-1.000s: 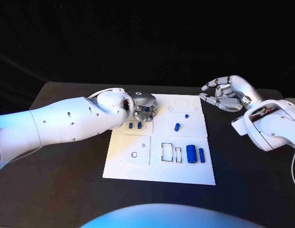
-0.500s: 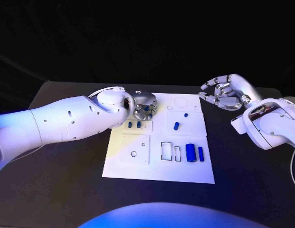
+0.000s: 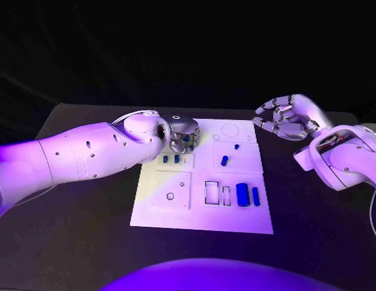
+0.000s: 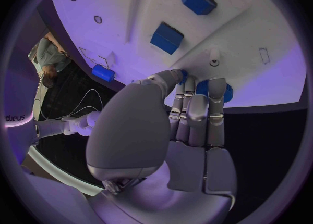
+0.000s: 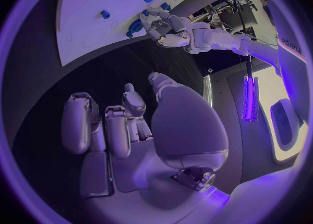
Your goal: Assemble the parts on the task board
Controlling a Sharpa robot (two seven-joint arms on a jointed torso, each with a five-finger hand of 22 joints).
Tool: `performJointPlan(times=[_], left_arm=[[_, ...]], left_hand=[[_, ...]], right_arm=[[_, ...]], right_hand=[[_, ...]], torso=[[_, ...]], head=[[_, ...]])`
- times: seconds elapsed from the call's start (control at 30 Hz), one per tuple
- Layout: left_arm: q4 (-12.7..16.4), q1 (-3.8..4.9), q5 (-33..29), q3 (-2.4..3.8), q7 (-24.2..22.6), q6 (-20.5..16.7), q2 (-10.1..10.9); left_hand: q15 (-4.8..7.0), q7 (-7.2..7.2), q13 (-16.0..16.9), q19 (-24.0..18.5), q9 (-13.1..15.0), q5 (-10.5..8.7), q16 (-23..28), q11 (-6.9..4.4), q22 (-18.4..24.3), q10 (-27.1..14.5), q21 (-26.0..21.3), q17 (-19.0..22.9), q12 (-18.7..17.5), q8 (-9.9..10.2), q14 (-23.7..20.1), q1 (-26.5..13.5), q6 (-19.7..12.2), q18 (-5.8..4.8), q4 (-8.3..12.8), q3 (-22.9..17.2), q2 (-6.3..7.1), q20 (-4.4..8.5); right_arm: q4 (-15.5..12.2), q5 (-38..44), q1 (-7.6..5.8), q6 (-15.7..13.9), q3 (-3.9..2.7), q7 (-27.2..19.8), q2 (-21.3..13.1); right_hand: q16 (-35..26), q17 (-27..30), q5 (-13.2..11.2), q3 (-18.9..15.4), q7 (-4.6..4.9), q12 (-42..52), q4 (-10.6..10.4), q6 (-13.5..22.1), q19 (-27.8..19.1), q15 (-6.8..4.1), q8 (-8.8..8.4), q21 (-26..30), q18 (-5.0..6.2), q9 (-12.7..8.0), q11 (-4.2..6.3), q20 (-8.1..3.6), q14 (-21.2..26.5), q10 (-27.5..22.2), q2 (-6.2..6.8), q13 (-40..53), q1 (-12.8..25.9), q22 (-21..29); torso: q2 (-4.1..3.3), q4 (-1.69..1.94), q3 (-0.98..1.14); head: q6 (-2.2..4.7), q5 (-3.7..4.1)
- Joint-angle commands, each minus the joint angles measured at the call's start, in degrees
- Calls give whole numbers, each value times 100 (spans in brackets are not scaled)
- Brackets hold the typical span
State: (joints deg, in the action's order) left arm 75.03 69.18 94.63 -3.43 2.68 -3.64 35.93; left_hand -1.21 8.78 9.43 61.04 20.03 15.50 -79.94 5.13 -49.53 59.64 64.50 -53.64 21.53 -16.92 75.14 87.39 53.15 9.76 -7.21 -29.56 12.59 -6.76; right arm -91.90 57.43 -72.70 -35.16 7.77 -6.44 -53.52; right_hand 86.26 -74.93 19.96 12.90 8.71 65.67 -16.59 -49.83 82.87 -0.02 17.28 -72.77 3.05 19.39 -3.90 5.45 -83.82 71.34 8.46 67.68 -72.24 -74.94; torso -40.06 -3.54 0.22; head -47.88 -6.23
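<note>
Blue part (image 4: 215, 89) pinched in my left hand (image 3: 181, 133), over the far left corner of the task board (image 3: 201, 215).
Looks like hard, light plastic, probably slick, so I'd grip its sides and go gentle. Right hand (image 3: 288, 118) hovers over the counter (image 3: 83, 242) beside the board, fingers curled, holding nothing.

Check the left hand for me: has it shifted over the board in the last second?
No. The left hand has stayed in place over the far left corner of the task board, with the same gap between its fingers and the two small blue parts.
</note>
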Motion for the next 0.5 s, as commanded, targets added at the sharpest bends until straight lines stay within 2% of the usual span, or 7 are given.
performJointPlan(times=[0.03, 0.5], left_arm=[[-27, -59, -35, -44, 9, 256, -6], [2, -66, -37, -41, -156, -197, 16]], left_hand=[[12, -2, 7, 60, -7, -29, -36, 0, -82, 70, 71, -38, 14, 15, 67, 26, 52, -75, 33, -40, -26, -6], [48, -19, 16, 258, -9, -40, -94, -44, -392, 339, 327, -93, -15, -17, 217, -113, 288, -126, 150, -124, -63, 4]], right_arm=[[-9, 22, 3, 15, -1, -49, 1], [-9, 22, 3, -5, -1, -71, 6]], right_hand=[[-30, -787, 24, 32, -12, -33, 1, 34, -38, -39, 32, 22, 76, 9, 11, 13, -415, -7, 27, -5, 24, -552], [-30, -787, 24, 32, -12, -33, 1, 34, -38, -39, 32, 22, 76, 9, 11, 13, -415, -7, 27, -5, 24, -552]], torso=[[-2, 3, 0], [0, -4, -3]], head=[[5, -8], [23, -29]])
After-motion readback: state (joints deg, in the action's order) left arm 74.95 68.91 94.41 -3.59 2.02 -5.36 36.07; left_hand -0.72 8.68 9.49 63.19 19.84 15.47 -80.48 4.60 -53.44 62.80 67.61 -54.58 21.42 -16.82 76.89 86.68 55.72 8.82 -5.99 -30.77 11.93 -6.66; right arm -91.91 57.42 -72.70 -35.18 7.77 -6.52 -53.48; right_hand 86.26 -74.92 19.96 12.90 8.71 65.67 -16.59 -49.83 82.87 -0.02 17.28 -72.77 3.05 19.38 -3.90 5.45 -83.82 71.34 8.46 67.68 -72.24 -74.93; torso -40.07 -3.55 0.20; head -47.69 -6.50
